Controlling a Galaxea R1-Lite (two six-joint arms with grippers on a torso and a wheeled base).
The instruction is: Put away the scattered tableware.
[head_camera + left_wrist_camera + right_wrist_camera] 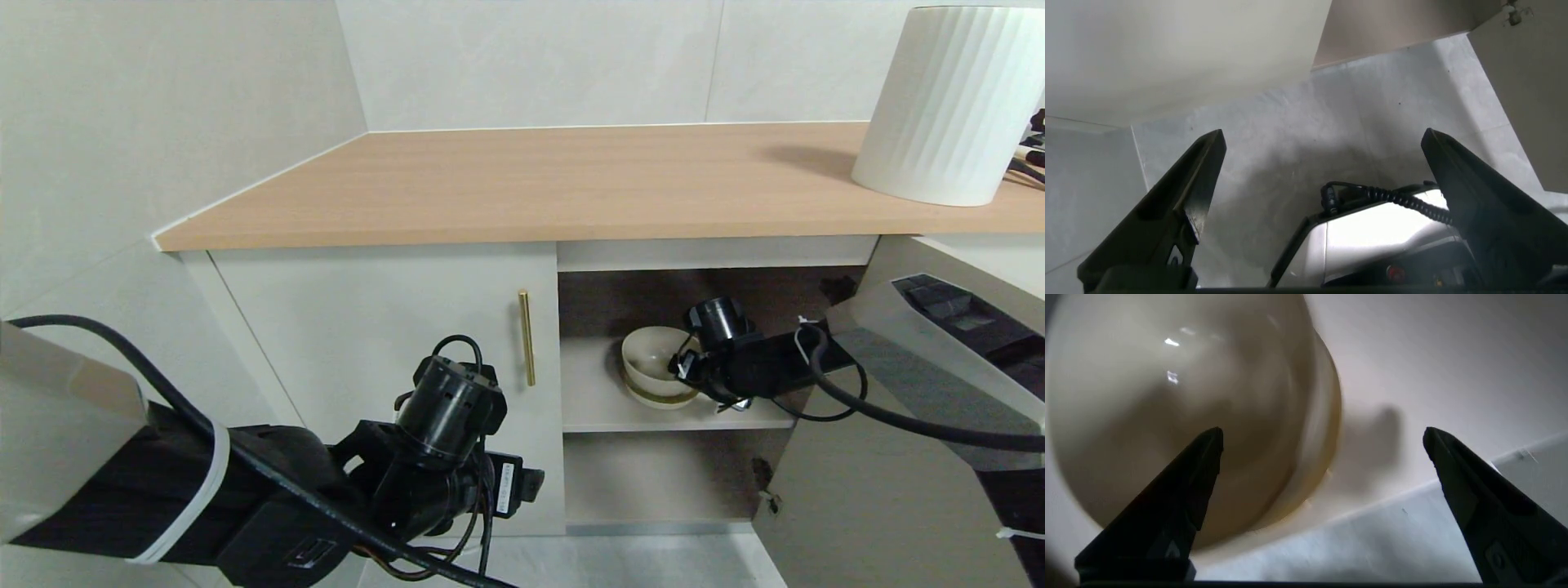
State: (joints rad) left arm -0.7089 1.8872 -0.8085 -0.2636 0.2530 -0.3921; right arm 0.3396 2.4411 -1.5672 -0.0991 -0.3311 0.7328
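Note:
A cream bowl (653, 363) rests on the upper shelf (596, 408) inside the open cabinet, seated on something with an olive-coloured rim. My right gripper (684, 367) reaches into the cabinet and hovers right beside the bowl, on its right. In the right wrist view its fingers (1167, 514) stand wide apart, so the right gripper (1323, 506) is open, with the bowl (1184, 416) ahead of them and not gripped. My left gripper (1323, 204) hangs low in front of the closed left door, open and holding nothing, facing the pale tiled floor (1290, 139).
The left cabinet door has a brass handle (527, 337). The right door (890, 457) is swung open beside my right arm. A white ribbed cylinder (947, 106) stands on the wooden countertop (531, 180). The lower shelf (653, 482) holds nothing.

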